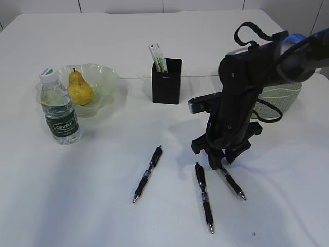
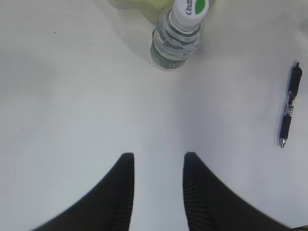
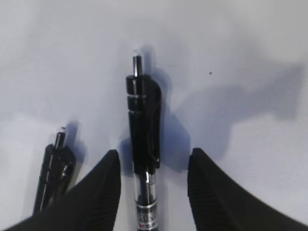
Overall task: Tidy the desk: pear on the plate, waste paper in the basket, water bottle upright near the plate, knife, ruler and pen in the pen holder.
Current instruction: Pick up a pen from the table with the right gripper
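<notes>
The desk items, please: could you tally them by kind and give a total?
Pens lying on the desk: 3
Water bottle: 1
Pear: 1
Plate: 1
Pen holder: 1
Basket: 1
Total: 8

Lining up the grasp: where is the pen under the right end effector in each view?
Exterior: lower right, the rightmost pen.
Left wrist: not in it.
Right wrist: that pen bottom centre, between the jaws.
Shared landmark: the middle pen, lower left in right wrist view.
</notes>
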Robot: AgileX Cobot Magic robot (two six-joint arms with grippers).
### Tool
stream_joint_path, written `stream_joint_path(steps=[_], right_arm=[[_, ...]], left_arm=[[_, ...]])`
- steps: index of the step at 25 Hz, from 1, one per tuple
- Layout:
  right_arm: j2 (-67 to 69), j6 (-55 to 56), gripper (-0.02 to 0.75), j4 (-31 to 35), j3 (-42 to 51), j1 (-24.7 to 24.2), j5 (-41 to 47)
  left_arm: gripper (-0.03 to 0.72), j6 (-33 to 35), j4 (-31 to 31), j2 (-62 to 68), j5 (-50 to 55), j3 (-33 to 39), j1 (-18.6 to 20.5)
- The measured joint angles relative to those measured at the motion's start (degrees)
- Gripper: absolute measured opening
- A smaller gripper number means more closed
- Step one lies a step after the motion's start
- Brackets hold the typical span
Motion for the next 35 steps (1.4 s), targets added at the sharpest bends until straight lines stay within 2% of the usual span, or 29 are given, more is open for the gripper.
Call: stream_joint_path(steps=[8, 20, 35], right_arm=[[0.9, 0.8, 0.37, -0.4, -0.7, 0.0, 0.9], [1.0, 0.8, 0.37, -0.5, -2.2, 0.0, 7.6], [2.3, 0.9, 0.37, -0.4, -2.7, 0.0, 8.3]], left_arm=[[0.237, 0.0, 0.0, 0.0, 0.1, 0.0, 0.0], [0.237, 0.0, 0.0, 0.0, 0.1, 0.0, 0.0], [0.237, 0.0, 0.0, 0.0, 0.1, 0.0, 0.0]])
